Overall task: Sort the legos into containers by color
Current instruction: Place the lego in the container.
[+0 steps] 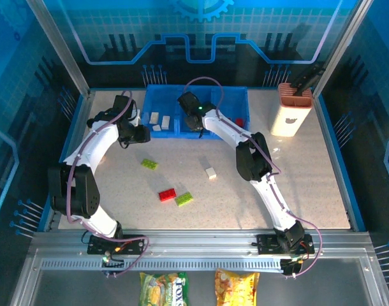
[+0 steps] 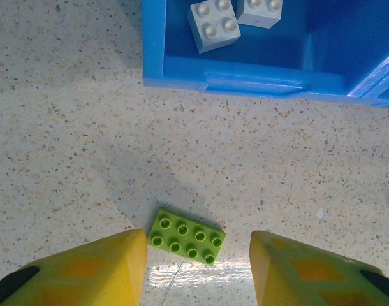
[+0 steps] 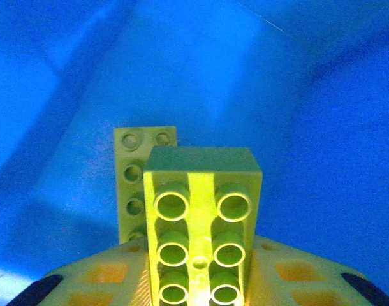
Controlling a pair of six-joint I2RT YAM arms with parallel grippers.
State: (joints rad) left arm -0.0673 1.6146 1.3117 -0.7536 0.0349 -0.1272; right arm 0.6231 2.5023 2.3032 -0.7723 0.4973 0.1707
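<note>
Pinching lime brick (image 3: 201, 191) with right gripper (image 3: 198, 287) over tray (image 3: 309, 95); could bounce out if dropped high. Left gripper (image 2: 198, 264): spread, empty.

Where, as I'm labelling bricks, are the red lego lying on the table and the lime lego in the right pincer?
red lego (image 1: 167, 194), top external view, middle of its studded top.
lime lego (image 3: 201, 223), right wrist view, middle of its ringed face.
</note>
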